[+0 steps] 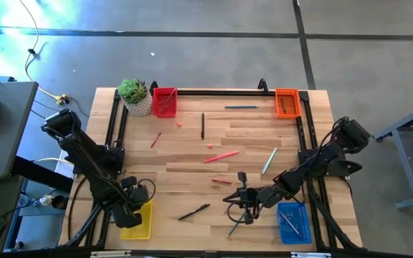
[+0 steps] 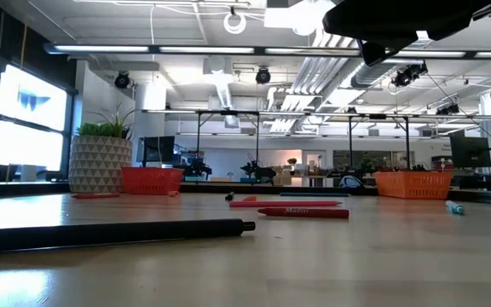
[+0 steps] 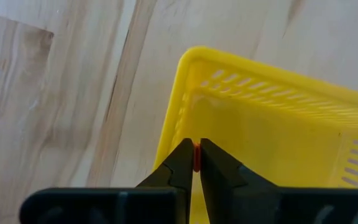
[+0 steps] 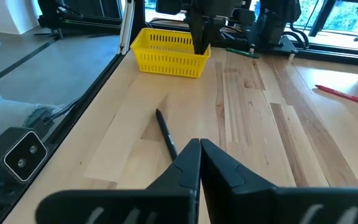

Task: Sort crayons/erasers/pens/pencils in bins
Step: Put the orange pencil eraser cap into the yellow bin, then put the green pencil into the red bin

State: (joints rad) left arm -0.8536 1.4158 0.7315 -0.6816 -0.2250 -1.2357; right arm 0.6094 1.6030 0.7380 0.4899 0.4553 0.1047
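Observation:
My left gripper (image 3: 196,155) is shut on a red-orange crayon (image 3: 196,159) over the yellow bin (image 3: 272,130), just inside its rim. It also shows in the high view (image 1: 133,212) and, farther off, in the right wrist view (image 4: 201,46). My right gripper (image 4: 199,148) is shut and empty, well above the table's near middle (image 1: 236,202). A black pen (image 4: 166,138) lies flat ahead of it. Another red crayon (image 1: 221,181) lies flat on the table. The red bin (image 1: 165,101), orange bin (image 1: 287,102) and blue bin (image 1: 293,222) stand at the other corners. My left gripper pinches the crayon between its two fingertips; only a thin red-orange strip (image 3: 196,163) shows in the gap. The fingers come from above, pointing down. The crayon is lifted clear, above the inside of the yellow bin near its rim (image 3: 178,118).
A long pink-red stick (image 1: 221,156), a thin red stick (image 1: 155,140), a black pen (image 1: 202,125), two teal pens (image 1: 241,107) (image 1: 269,161) and a thin stick (image 1: 235,225) by my right gripper lie on the table. A potted plant (image 1: 135,96) stands beside the red bin.

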